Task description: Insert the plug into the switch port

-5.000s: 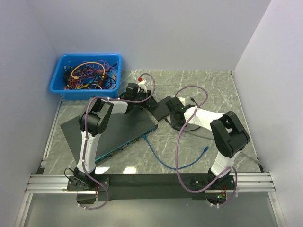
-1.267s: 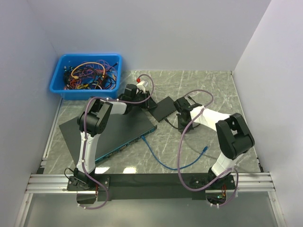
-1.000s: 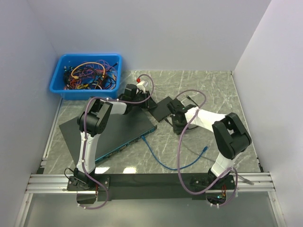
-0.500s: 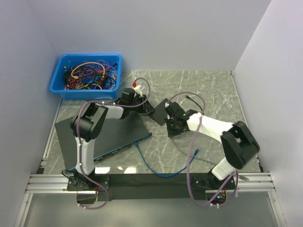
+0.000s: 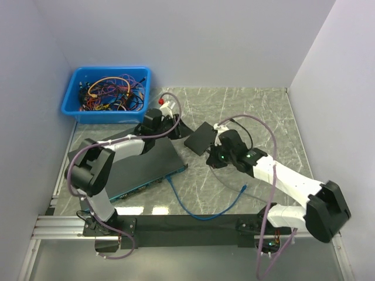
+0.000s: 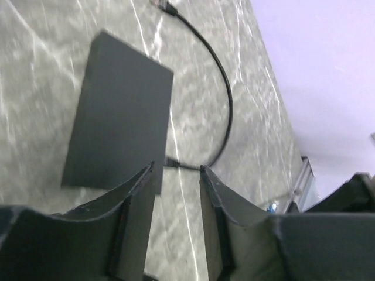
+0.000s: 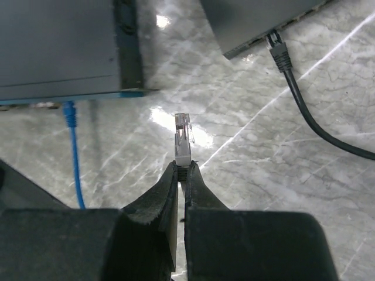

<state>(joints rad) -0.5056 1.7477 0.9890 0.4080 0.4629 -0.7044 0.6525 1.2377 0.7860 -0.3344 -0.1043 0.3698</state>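
Near one switch [image 7: 58, 47], right pincer [image 7: 181, 170] grips one plug [image 7: 183, 137]

One switch [image 5: 157, 159], one black box [image 5: 200, 138], one blue bin [image 5: 99, 116], one clear plug [image 7: 183, 137].

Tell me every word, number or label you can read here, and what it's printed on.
No text can be read in any view.
The switch: top plain; any markings on its port face are too small to read.
The small black box: plain, no print.
The blue bin: no label visible.
The plug in the right gripper: clear, unmarked.
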